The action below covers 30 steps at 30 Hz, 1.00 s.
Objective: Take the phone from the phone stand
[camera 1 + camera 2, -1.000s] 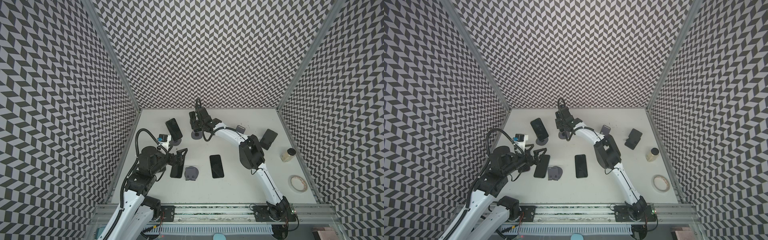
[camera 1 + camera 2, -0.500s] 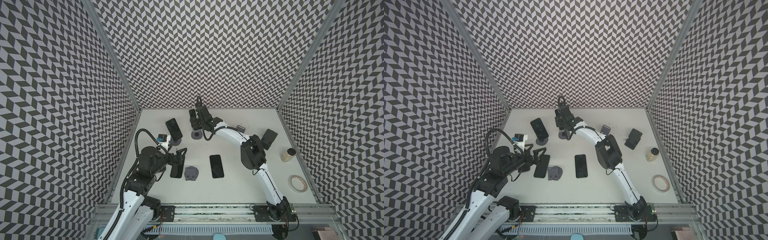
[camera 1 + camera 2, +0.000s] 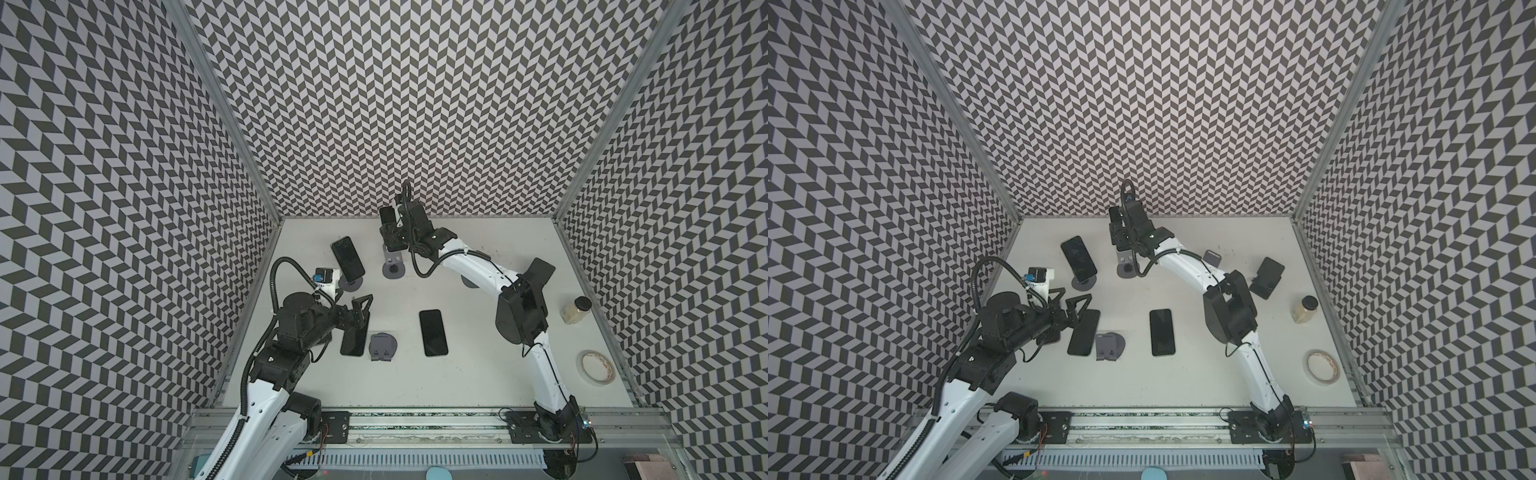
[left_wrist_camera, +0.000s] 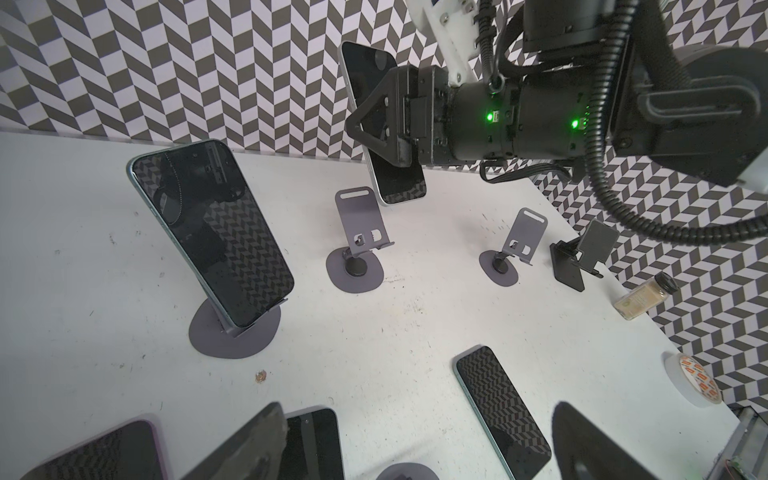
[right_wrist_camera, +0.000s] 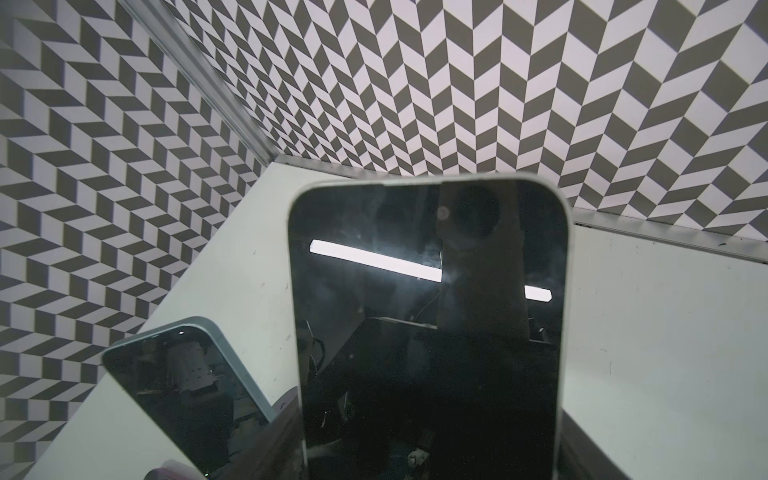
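My right gripper (image 3: 394,235) is shut on a white-edged phone (image 3: 387,215) at the back middle of the table. In the left wrist view this phone (image 4: 400,183) hangs tilted just above the grey phone stand (image 4: 360,226), clear of its ledge. The stand (image 3: 394,266) (image 3: 1128,266) holds nothing. In the right wrist view the held phone (image 5: 428,311) fills the middle and the fingers show at both sides of its lower part. My left gripper (image 3: 360,308) (image 3: 1074,309) is open, low over a dark phone (image 3: 354,340) lying flat at the left.
A second phone (image 3: 348,258) leans on its own stand (image 3: 351,285) at the back left. A folded stand (image 3: 383,345) and a flat phone (image 3: 433,332) lie mid-table. Right side: black stand (image 3: 1268,276), small grey stand (image 3: 1212,257), jar (image 3: 577,309), tape roll (image 3: 596,368).
My right gripper has raised the phone a little higher above the stand. The left arm has not moved.
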{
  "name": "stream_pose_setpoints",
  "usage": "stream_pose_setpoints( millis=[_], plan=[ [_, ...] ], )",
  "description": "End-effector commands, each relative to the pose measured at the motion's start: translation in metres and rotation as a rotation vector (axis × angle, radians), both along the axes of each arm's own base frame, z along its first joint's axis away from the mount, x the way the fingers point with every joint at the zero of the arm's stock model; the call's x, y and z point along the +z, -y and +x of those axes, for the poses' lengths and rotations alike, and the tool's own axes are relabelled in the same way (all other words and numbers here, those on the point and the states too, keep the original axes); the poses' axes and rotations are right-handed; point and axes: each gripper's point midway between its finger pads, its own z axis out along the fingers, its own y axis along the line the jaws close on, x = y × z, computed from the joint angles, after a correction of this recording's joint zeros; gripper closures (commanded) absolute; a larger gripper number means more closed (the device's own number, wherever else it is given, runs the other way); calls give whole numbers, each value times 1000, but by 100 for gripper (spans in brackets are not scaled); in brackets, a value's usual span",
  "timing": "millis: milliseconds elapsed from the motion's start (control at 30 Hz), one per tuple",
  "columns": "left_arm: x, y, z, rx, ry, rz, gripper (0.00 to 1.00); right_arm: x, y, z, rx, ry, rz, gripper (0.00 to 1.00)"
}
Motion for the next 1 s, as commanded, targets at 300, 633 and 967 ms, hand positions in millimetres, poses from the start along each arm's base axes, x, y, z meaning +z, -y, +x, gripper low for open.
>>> stream_pose_setpoints(
  millis=[300,633,967],
  plan=[
    [24,8,4,-32,22,-34,2,64,18,-34,19,72,113,30],
    [28,21,12,-80,18,-78,4,55,59,-67,-18,43,111,30],
    [25,53,23,-148,-6,-95,5,57,107,-88,-94,46,86,30]
  ],
)
